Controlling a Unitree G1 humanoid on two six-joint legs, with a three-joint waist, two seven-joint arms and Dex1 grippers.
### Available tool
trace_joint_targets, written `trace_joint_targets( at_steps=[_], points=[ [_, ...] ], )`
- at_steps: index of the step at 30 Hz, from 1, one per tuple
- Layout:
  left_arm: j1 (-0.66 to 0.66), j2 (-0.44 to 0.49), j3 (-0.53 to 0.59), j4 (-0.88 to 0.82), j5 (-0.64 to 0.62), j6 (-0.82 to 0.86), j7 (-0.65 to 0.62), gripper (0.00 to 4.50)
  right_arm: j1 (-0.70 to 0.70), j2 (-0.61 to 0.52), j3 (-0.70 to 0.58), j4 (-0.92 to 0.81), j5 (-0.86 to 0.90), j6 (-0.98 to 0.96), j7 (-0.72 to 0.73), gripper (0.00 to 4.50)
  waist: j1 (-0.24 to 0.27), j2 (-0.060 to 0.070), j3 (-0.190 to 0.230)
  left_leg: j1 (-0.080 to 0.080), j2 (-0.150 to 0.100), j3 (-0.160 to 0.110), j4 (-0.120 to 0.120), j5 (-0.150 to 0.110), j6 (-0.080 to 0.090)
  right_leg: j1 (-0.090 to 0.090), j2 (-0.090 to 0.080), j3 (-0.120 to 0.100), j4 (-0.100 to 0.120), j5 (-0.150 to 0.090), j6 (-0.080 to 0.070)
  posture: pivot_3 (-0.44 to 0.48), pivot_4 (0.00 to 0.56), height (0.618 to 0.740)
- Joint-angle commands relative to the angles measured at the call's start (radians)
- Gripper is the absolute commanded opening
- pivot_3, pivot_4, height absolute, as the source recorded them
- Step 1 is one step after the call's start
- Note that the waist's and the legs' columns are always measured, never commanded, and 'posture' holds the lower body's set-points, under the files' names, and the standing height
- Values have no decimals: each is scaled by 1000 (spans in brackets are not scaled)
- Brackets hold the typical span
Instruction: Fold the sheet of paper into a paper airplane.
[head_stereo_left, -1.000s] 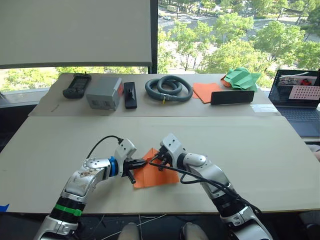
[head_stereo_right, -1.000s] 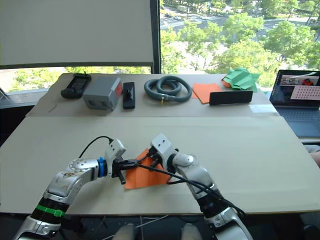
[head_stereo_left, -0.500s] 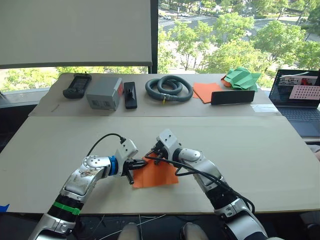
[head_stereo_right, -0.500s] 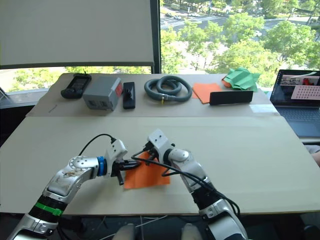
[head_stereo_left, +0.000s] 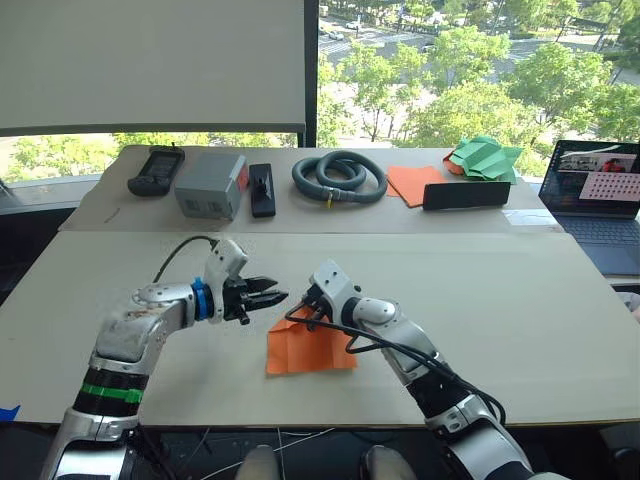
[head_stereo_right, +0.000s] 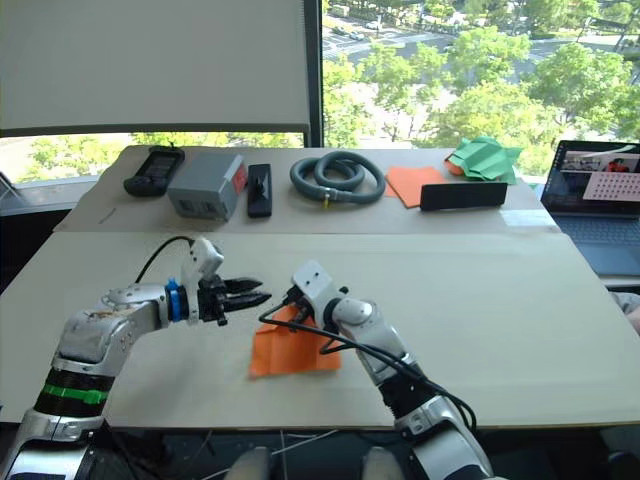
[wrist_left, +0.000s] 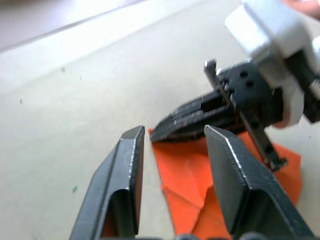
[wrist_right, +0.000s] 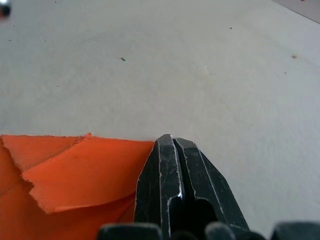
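On the near surface (head_stereo_left: 520, 330) I see the sheet of paper (head_stereo_left: 305, 345) lying in front of me, with the right gripper (head_stereo_left: 303, 306) on its far edge and the left gripper (head_stereo_left: 272, 295) just left of it, above the surface. Along the far surface, left to right, sit a handset (head_stereo_left: 156, 170), a box (head_stereo_left: 210, 186), a flat bar (head_stereo_left: 262, 189), a coiled hose (head_stereo_left: 339, 176), a flat sheet (head_stereo_left: 411, 182), a long bar (head_stereo_left: 465, 194) and, behind that, a folded paper pile (head_stereo_left: 484, 157). A laptop (head_stereo_left: 598, 203) stands at the far right.

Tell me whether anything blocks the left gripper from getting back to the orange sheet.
Nothing visible does. The left gripper hangs open above the table, just off the sheet of paper. The shut right gripper presses on the sheet's far corner, beside that path.
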Motion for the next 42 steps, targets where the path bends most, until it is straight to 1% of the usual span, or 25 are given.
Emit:
trace_joint_targets(
  at_steps=[1, 3, 4, 10, 12, 16, 21, 27, 32, 36, 42],
  points=[
    [-17, -4, -84, 73, 76, -57, -4, 736, 3, 2, 10, 17, -10, 9, 5, 0, -1, 0, 0, 0, 0, 0, 0, 1, 1, 0, 0, 0, 0, 0, 0, 0, 150, 704],
    [-31, -21, -140, 140, 139, -99, 18, 58, 1, 2, 8, 20, -12, 9, 5, 0, -1, 1, 0, 0, 0, 0, 0, 2, 3, 0, 1, 0, 1, 0, 0, 0, 150, 704],
    [-37, -33, -156, 165, 156, -116, 22, 21, 1, 2, 8, 19, -12, 9, 5, 0, -1, 1, 0, 0, 0, 0, 0, 3, 6, 0, 1, 0, 1, 0, 0, 0, 150, 704],
    [-70, -91, -201, 259, 210, -174, 23, 21, 6, -4, 7, 3, -14, 23, 4, 0, 1, 0, 0, 0, 0, 0, 0, 4, 6, 0, 1, 0, 1, 0, 0, 0, 150, 704],
    [-78, -102, -205, 274, 221, -184, 22, 21, 9, -6, 6, -3, -14, 28, 4, 0, 1, 0, 0, 0, 0, 0, 0, 1, 2, 0, 1, 0, 1, 0, 0, 0, 150, 704],
    [-81, -109, -220, 301, 248, -202, 12, 21, 18, -7, 8, -18, -14, 37, 2, 0, 2, 0, 0, 0, 0, 0, 0, 2, 3, 0, 1, 0, 2, 0, 0, 0, 150, 704],
    [-63, -111, -267, 338, 308, -240, 3, 21, 22, -5, 7, -26, -13, 51, -3, 0, 3, 0, -1, 0, 0, 0, 0, 2, 4, 1, 1, 0, 1, 0, 0, 0, 150, 704],
    [-32, -90, -321, 336, 369, -308, -35, 21, 24, 0, 8, -31, -11, 63, -6, 0, 4, 1, -3, 1, 0, 0, 0, 1, 1, 1, 1, 0, 1, 0, 0, 0, 150, 704],
    [-25, -88, -317, 323, 376, -309, -52, 21, 23, 3, 8, -32, -11, 68, -8, 0, 3, 2, -3, 1, 0, 0, 0, 1, 2, 1, 1, 0, 1, 0, 0, 0, 150, 704],
    [2, -65, -331, 315, 395, -321, -71, 21, 23, 7, 8, -32, -10, 70, -9, 0, 1, 2, -4, 1, 0, 0, 0, 1, 2, 1, 1, 0, 1, 0, -1, 0, 150, 704],
    [78, -14, -333, 263, 400, -324, -98, 21, 26, 10, 5, -35, -6, 77, -9, 0, 0, 4, -6, 2, 0, 0, 0, 1, 2, 1, 1, 1, 1, -1, -1, 0, 150, 704]
  ],
)
